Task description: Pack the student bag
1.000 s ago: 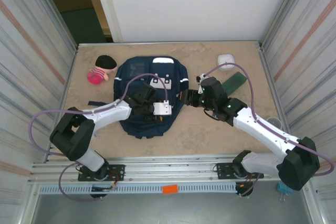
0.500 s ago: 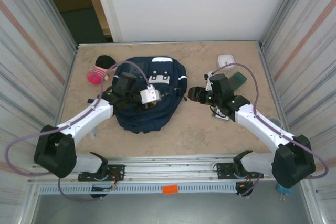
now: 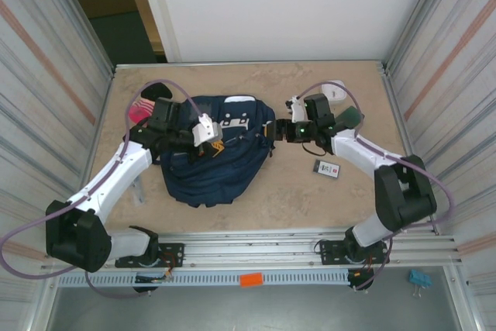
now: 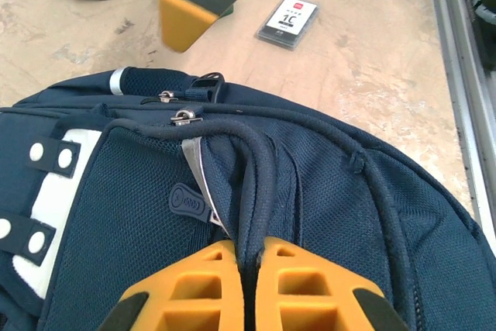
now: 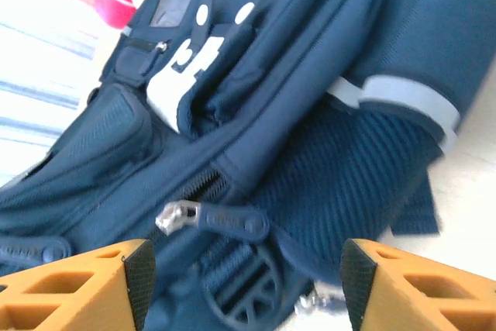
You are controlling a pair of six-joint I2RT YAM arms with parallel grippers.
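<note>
Your large navy-blue fabric student bag lies on the tan table left of centre, between the two arms. It looks zipped up, so I judge nothing is packed yet. Your left gripper is clenched on a fold of the bag at its piped seam, with the fabric bunched beneath it. Your right gripper is released, its orange fingers spread wide on either side of the silver zipper pull with its dark rubber tab. The main risk is the whole bag sliding or rolling toward the right arm when you tug the zipper, because the fold is a soft anchor and may stretch or slip out of the pinch before the teeth give. If you close too low you could catch mesh instead of the tab, or nip only its edge and have it pop free. A second zipper pull sits near the fold, so check that you are opening the main compartment and not a pocket. Mind the small black-and-white card on the table near the right forearm, since a sweeping elbow could knock it away.
</note>
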